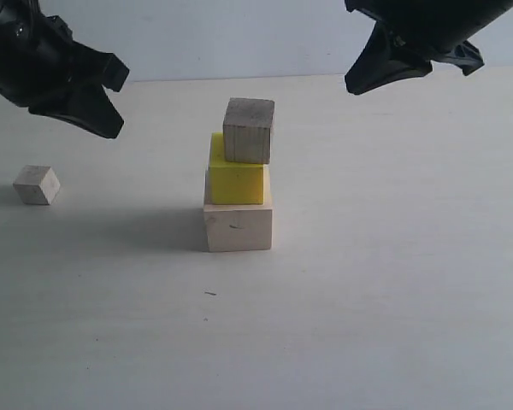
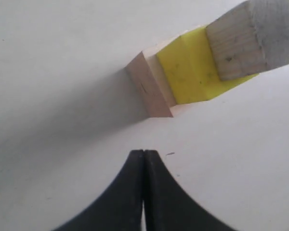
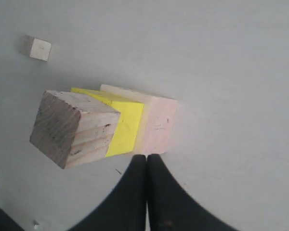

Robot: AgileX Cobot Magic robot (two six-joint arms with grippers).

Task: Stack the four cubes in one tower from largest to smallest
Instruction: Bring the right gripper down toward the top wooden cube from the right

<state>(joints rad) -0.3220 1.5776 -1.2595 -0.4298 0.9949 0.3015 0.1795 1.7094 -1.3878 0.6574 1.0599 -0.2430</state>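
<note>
1. I counted four cubes: one large pale wood cube (image 1: 238, 227), one yellow cube (image 1: 234, 179), one brownish wood cube (image 1: 248, 130) and one small pale wood cube (image 1: 37, 184).
2. I saw two grippers: the left gripper (image 2: 144, 154) and the right gripper (image 3: 147, 157).

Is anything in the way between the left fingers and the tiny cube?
No, nothing visible. The smallest pale cube sits alone on the table, left of the stack. The shut left fingers hang in the air nearby. The brownish cube has nothing on top.
</note>
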